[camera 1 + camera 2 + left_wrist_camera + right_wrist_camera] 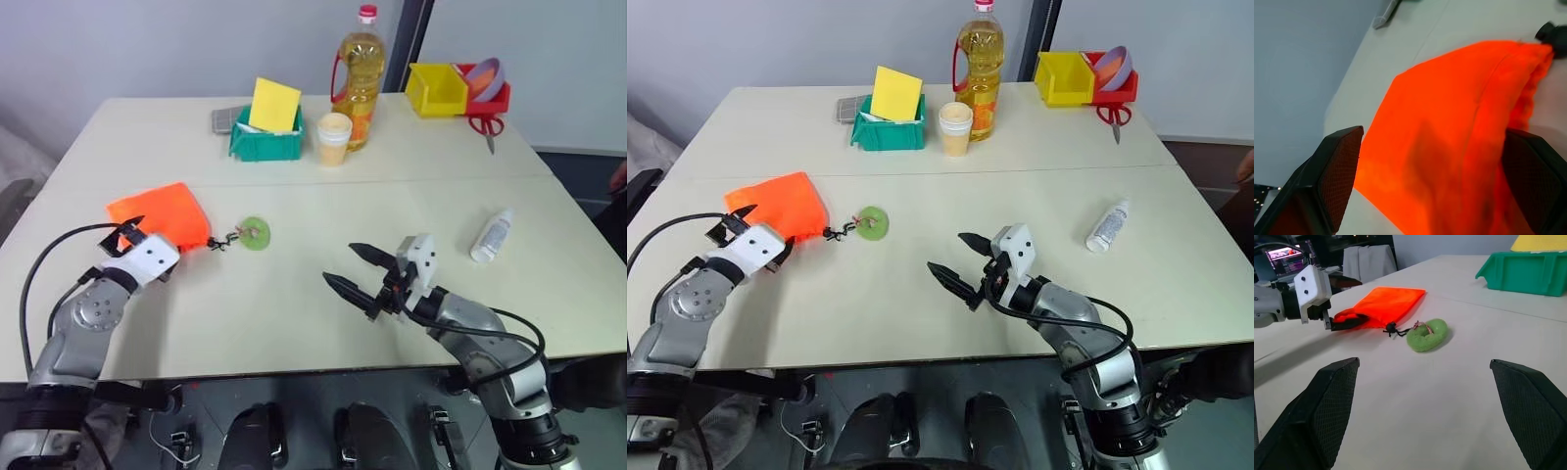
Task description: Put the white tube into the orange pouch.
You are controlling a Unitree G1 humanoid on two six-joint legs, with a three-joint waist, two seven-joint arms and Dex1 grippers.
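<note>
Tube on table, apart from pouch

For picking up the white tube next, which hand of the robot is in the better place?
The right hand, probably. It is open over bare table, and the white tube lies on its side of the table. The left hand is open at the orange pouch, far across.

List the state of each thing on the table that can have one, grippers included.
Bright orange fabric pouch: flat, mouth cinched.
Small white squeeze tube: lying down, capped, untouched.
Tall yellow oil bottle: upright, red cap on.
Cream paper cup: upright.
Left gripper: open, fingers astride the pouch.
Right gripper: open, empty.
</note>
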